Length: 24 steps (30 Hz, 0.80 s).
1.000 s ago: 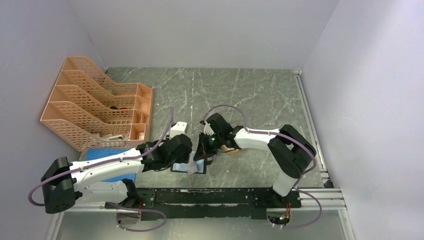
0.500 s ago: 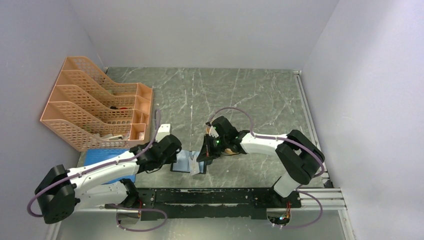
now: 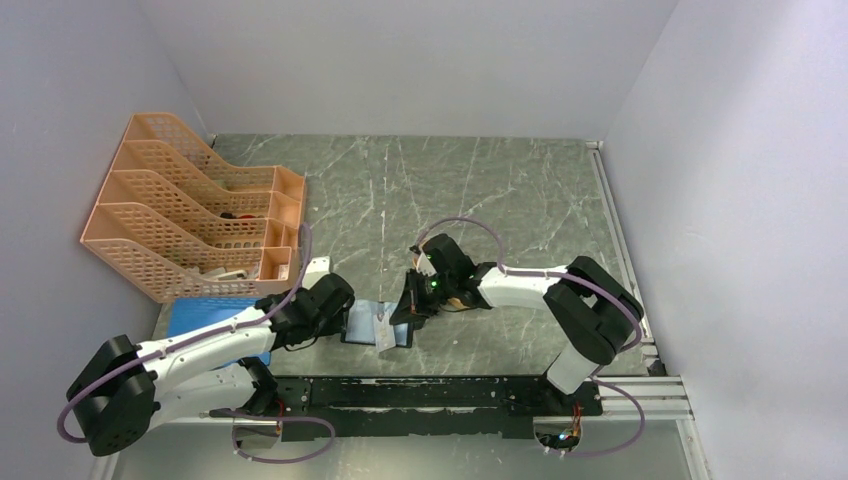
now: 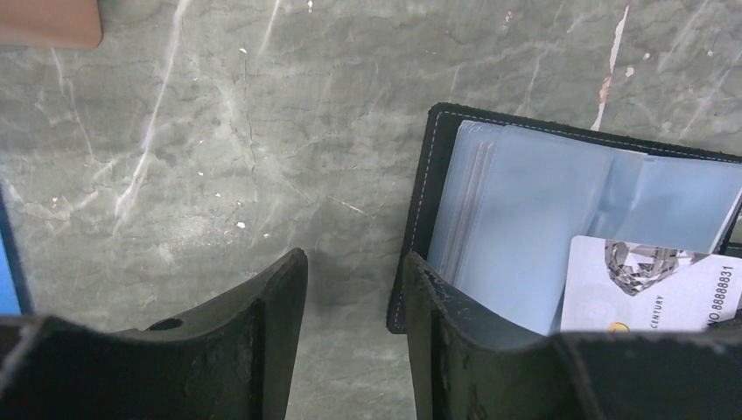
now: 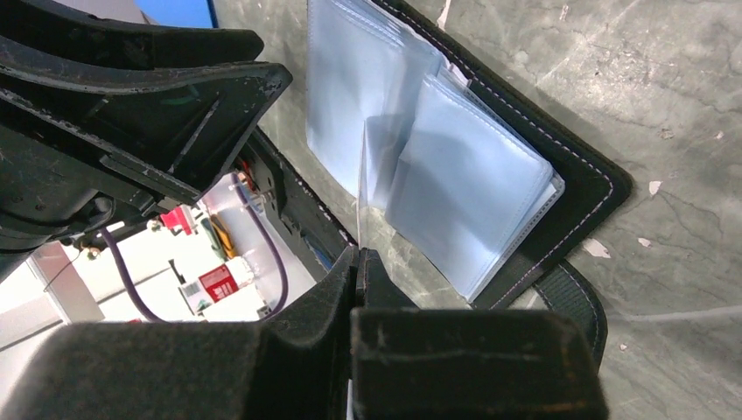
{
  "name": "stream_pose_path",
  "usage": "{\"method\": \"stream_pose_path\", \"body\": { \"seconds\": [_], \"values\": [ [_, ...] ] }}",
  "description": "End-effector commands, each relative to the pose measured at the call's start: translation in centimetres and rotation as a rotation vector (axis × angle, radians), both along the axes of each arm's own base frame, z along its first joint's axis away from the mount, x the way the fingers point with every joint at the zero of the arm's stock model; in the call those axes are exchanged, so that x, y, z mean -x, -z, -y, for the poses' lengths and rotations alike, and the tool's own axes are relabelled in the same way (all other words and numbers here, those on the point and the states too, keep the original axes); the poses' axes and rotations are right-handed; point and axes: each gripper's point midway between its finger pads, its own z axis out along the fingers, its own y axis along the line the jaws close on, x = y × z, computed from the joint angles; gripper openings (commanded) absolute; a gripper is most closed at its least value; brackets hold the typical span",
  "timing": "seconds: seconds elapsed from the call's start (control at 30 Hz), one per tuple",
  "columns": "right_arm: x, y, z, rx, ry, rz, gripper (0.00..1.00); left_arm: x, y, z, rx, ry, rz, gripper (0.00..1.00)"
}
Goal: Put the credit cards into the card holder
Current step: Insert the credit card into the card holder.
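The 2 arms point(image 3: 200, 345) are white tubes with black joints point(image 3: 118, 388), looping lilac cables point(image 3: 465, 222) and scuffed black 2-finger hands point(image 4: 354, 271).

Open card holder point(image 4: 516, 210), card point(image 4: 652, 284) held over it

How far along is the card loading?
Done: card holder lies open. In hand: right gripper pinches a credit card; left gripper, open, empty, at the holder's edge; the credit card is held over the sleeves, not clearly pocketed. To do: seating that card; other cards aren't visible.

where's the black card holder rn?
Top view: the open black leather card holder lies at the marble table's near edge, centre, between the left gripper and the right gripper.
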Motion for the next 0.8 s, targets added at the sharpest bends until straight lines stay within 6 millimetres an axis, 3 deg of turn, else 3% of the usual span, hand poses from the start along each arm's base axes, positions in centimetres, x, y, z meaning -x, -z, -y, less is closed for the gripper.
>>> {"method": "stream_pose_path", "body": {
  "seconds": [0.0,0.77],
  "values": [
    [0.03,0.34,0.24,-0.004,0.023,-0.011,0.0,0.09,0.13,0.28,0.033,-0.01,-0.005,0.49],
    [0.36,1.15,0.24,-0.019,0.034,-0.054,0.0,0.64,0.81,0.68,0.054,0.006,-0.034,0.46]
  ]
}}
